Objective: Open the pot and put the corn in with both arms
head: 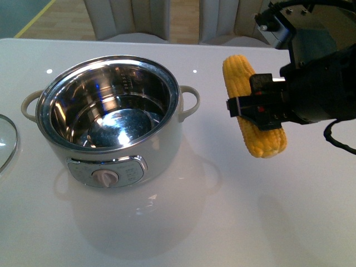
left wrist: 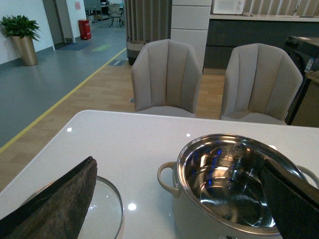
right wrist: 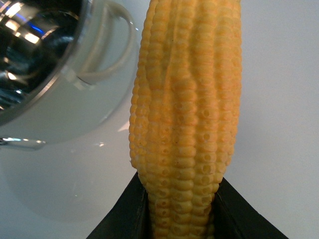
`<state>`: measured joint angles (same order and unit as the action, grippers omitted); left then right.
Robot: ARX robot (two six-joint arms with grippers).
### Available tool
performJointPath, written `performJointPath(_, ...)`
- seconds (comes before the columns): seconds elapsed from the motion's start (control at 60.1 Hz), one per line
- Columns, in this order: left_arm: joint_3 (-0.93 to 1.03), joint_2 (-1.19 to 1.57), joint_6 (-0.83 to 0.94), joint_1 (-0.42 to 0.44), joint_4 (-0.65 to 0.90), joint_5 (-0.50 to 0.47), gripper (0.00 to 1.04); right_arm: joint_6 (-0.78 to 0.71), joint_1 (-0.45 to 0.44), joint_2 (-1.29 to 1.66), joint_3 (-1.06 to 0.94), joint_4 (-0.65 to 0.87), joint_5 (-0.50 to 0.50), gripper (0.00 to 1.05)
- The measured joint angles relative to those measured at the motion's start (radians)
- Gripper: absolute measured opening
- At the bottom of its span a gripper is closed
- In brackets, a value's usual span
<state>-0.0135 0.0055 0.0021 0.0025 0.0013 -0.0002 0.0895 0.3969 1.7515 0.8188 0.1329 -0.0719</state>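
The cream-white pot (head: 119,153) stands uncovered on the white table, its steel bowl bare inside. To its right, lifted off the table, hangs the yellow corn (head: 253,105), held crosswise in my right gripper (head: 250,108), which is shut on its middle. The right wrist view has the corn (right wrist: 187,109) filling the picture between the black fingers (right wrist: 124,214), with the pot's handle (right wrist: 107,45) beside it. My left gripper (left wrist: 179,199) is open; its two dark fingers (left wrist: 60,204) frame the pot (left wrist: 234,184) and the glass lid (left wrist: 107,209). The left arm does not show in the front view.
The glass lid (head: 6,142) lies flat on the table left of the pot, partly cut off by the picture's edge. Two beige chairs (left wrist: 167,77) stand behind the table's far edge. White tabletop (head: 183,228) stretches in front of the pot.
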Motion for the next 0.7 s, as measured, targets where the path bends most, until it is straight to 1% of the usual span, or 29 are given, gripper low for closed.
performJointPath(0.333, 0.0, 0.0, 0.0, 0.0, 0.0, 0.0, 0.98, 0.107, 0.075, 0.0, 0.094, -0.051, -0.005, 0.22)
performJointPath(0.449, 0.0, 0.0, 0.0, 0.0, 0.0, 0.0, 0.98, 0.169, 0.089, 0.02, 0.155, -0.056, -0.037, 0.21)
performJointPath(0.698, 0.0, 0.0, 0.0, 0.0, 0.0, 0.0, 0.98, 0.264, 0.116, 0.094, 0.227, -0.048, -0.066, 0.21)
